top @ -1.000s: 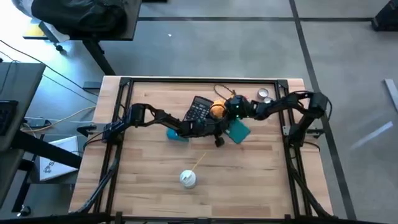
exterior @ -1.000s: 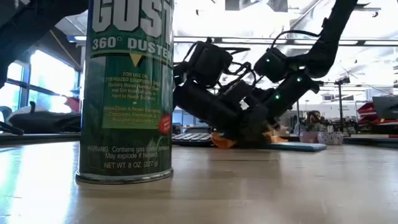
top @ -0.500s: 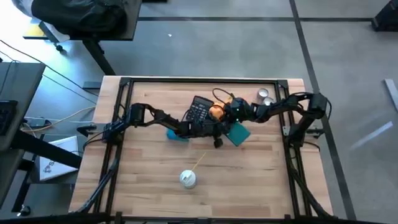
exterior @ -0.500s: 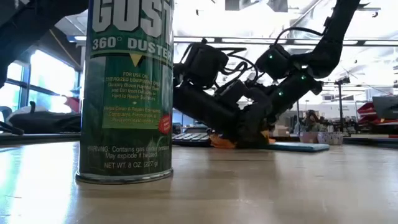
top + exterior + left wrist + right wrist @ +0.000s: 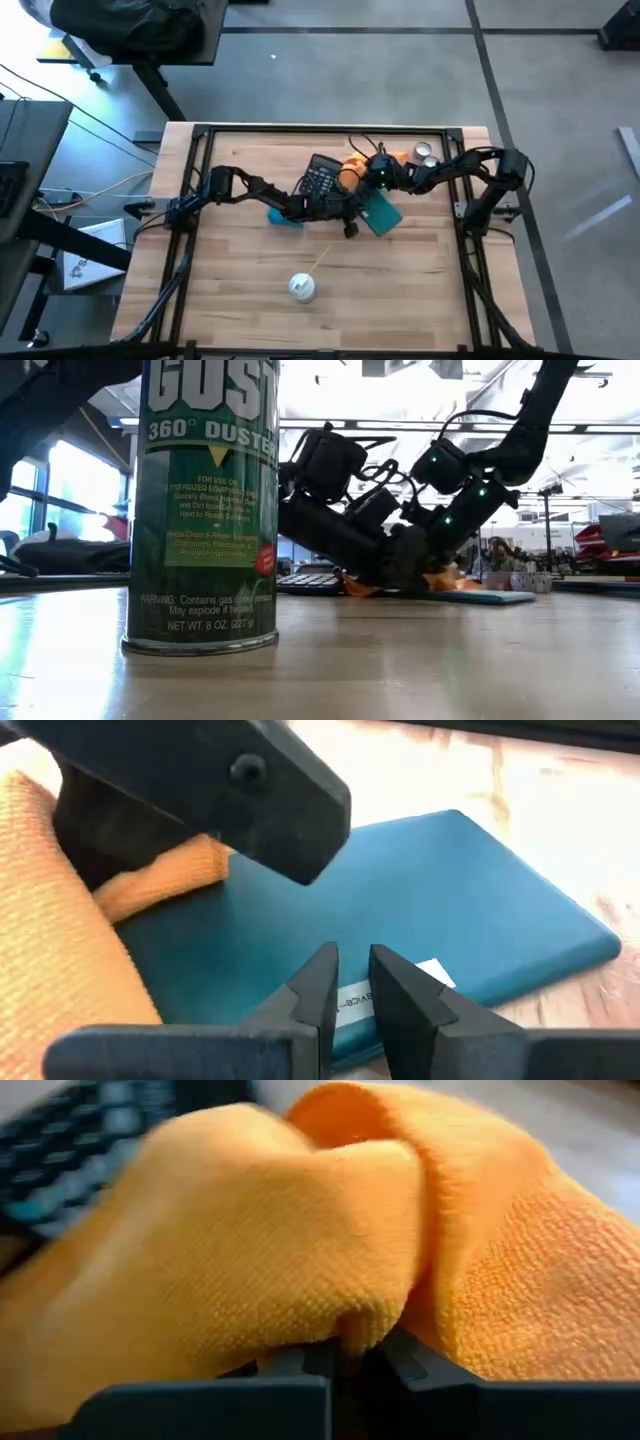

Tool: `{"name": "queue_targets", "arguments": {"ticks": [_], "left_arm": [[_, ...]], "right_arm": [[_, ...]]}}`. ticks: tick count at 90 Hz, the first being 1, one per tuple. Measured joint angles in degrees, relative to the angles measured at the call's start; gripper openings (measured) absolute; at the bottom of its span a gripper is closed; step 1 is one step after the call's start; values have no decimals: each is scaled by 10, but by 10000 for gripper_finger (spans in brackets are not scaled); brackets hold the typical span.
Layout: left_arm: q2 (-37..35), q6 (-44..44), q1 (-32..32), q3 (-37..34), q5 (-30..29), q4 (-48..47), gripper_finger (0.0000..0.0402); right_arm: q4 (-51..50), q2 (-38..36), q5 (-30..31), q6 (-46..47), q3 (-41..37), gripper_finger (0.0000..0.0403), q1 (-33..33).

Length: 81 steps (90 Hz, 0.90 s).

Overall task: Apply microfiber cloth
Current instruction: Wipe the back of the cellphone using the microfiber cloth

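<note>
Bunching between the right gripper's (image 5: 345,1355) pinched fingers, the orange cloth (image 5: 300,1230) fills the right wrist view, its folds rising over the blurred dark keys of the calculator (image 5: 70,1140) behind it. From above, the cloth (image 5: 353,170) sits toward the back middle of the table (image 5: 400,290), touching the calculator's (image 5: 322,176) right edge, with another scrap of orange showing a little farther right near two small round tins (image 5: 426,153). The right gripper (image 5: 372,177) reaches in from the right side and is clamped on the cloth at that spot.

Just in front of the cloth lies a flat teal case (image 5: 381,212), tilted on the wood. The left gripper (image 5: 345,985) rests low over this case (image 5: 420,900), its two fingers drawn nearly together with only a narrow slit between them and nothing held; from the left wrist the cloth (image 5: 60,920) shows on it, partly under the right arm's dark finger. A small blue box (image 5: 283,217) lies under the left arm, and a green duster can (image 5: 205,505) stands near the front edge.

My reading is that the cloth is picked up and brought onto the teal case, so the wiping is under way or about to start. How much of the case has been covered I cannot tell; passes across the surface appear to be what is left.
</note>
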Motion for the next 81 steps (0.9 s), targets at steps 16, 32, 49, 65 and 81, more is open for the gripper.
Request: {"name": "queue_targets", "arguments": {"ticks": [16, 32, 49, 65, 81], "left_arm": [[0, 0, 0, 0, 1, 4, 46], [1, 0, 0, 0, -1, 4, 46], [1, 0, 2, 0, -12, -1, 46], [1, -2, 1, 0, -10, -1, 46], [-3, -2, 1, 0, -7, -6, 46]], "right_arm": [[31, 1, -118, -62, -1, 0, 37], [-8, -2, -84, -67, 2, 0, 44], [-86, -13, 21, -45, 3, 0, 21], [-216, -75, 143, -51, -1, 0, 0], [-338, -189, 226, -53, -2, 0, -3]]}}
